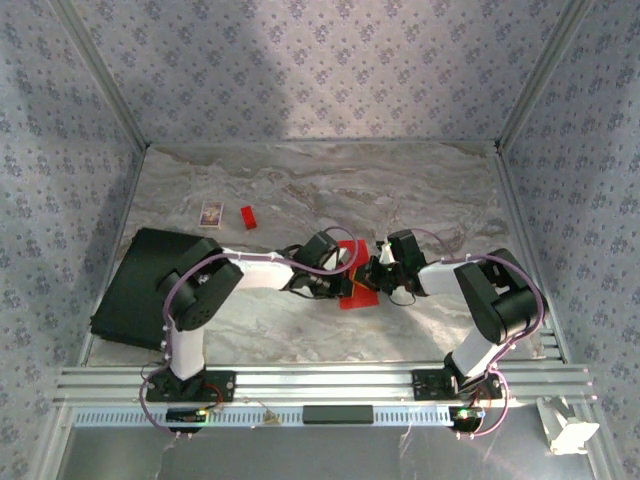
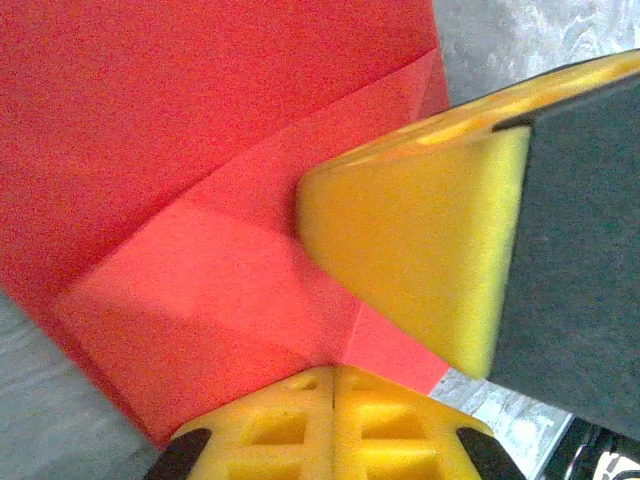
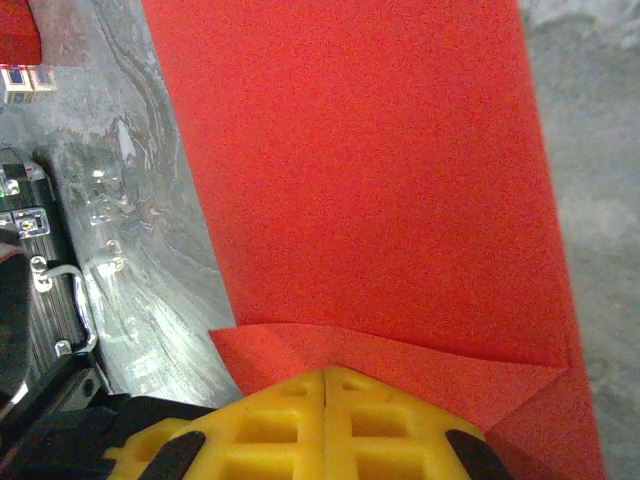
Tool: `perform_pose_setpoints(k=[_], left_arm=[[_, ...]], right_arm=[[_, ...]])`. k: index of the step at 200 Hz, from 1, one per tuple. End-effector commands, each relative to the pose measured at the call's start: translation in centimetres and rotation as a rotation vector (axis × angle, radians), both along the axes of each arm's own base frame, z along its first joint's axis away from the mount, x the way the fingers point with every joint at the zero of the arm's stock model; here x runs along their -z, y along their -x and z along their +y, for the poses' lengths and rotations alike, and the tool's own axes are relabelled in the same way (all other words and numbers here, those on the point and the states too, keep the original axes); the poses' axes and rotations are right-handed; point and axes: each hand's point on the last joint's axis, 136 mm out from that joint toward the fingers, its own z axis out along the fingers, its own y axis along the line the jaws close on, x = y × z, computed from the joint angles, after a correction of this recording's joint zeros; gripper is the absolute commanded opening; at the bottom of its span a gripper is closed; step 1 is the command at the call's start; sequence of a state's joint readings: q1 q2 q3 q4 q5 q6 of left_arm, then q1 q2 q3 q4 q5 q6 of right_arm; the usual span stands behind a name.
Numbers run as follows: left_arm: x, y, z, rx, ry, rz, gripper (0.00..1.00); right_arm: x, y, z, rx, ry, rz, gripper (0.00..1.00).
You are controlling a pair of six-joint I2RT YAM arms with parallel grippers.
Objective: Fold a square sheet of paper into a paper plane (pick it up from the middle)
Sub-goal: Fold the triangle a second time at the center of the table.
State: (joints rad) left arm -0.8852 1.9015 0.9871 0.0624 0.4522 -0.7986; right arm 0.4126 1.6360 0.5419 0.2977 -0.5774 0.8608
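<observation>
2 shut hands: left hand [image 2: 335, 385] and right hand [image 3: 327, 380] press the square sheet of paper [image 1: 357, 298] at mid desk [image 1: 250, 335]. Sheet doubled over; most folding left.

- Seen from above, the light is soft and even. A paler patch lies on the back wall [image 1: 300, 60], and shadows on the table [image 1: 430, 190] are faint and blurred.
- The overhead picture is slightly soft, with fine detail smeared.
- In the left wrist view, the red paper [image 2: 180, 130] looks oversaturated and grainy, and the yellow finger [image 2: 400, 250] close to the lens is out of focus.
- In the right wrist view, white glare streaks the table beside the black case [image 3: 30, 260].
</observation>
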Motion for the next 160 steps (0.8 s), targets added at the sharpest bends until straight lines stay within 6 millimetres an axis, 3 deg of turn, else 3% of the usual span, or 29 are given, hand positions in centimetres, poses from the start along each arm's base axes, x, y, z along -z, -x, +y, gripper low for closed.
perform_pose_setpoints(k=[1,34,70,91,122,160], left_arm=[[2.6,1.5,1.6,0.000,-0.078,0.044,0.00],[3.9,2.7,3.2,0.004,-0.119,0.061,0.00],[3.5,2.7,3.1,0.042,-0.127,0.041,0.00],[3.2,2.6,2.9,0.048,-0.123,0.033,0.00],[3.3,2.7,2.9,0.058,-0.125,0.036,0.00],[3.8,2.7,3.1,0.054,-0.136,0.045,0.00]], right_arm=[[2.5,2.0,-1.7,0.030,0.075,0.115,0.00],[0.0,1.2,-1.6,-0.004,0.078,0.057,0.01],[-2.2,1.0,0.1,-0.076,0.035,-0.008,0.02],[-0.7,1.6,0.5,-0.096,0.056,0.027,0.01],[2.7,1.9,-1.8,-0.056,0.128,0.116,0.00],[2.2,-0.3,-3.8,0.013,0.117,0.096,0.00]])
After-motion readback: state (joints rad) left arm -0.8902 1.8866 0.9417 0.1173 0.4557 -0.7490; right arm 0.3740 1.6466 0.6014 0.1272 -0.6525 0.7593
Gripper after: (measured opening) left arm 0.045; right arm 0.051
